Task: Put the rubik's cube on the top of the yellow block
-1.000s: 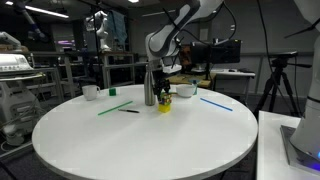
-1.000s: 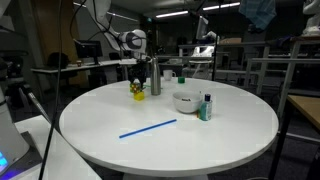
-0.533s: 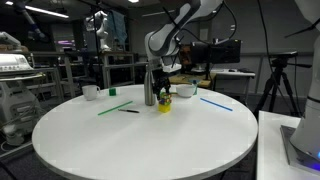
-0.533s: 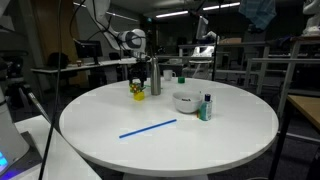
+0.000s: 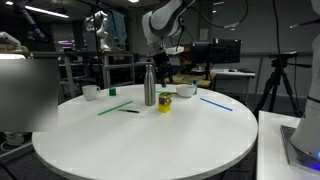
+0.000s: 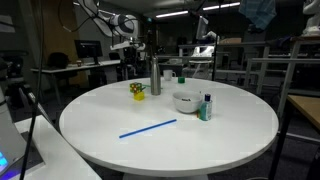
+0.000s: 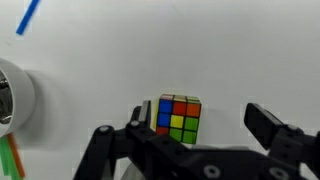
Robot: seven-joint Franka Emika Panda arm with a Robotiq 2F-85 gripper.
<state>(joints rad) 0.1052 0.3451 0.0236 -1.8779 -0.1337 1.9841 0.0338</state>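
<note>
The rubik's cube point(image 5: 165, 98) stands on top of the yellow block point(image 5: 165, 107) on the round white table, just beside the steel bottle point(image 5: 150, 85). Both also show in the other exterior view, the cube point(image 6: 137, 87) over the block point(image 6: 137, 94). In the wrist view I look down on the cube's top face point(image 7: 179, 119); the yellow block is hidden under it. My gripper point(image 7: 200, 125) is open and empty, raised well above the cube, apart from it. It shows in both exterior views point(image 5: 160, 64) point(image 6: 132, 60).
A white bowl point(image 5: 186, 91) sits behind the stack, a blue straw point(image 5: 215, 102) to its side, a green straw point(image 5: 113, 106) and a black pen point(image 5: 130, 111) nearby. A white mug point(image 5: 90, 92) stands far off. A small blue-capped bottle point(image 6: 206, 107) stands by the bowl point(image 6: 185, 100).
My gripper was down around the cube at the yellow block; it has let go and risen straight up. The cube stays on the block.
</note>
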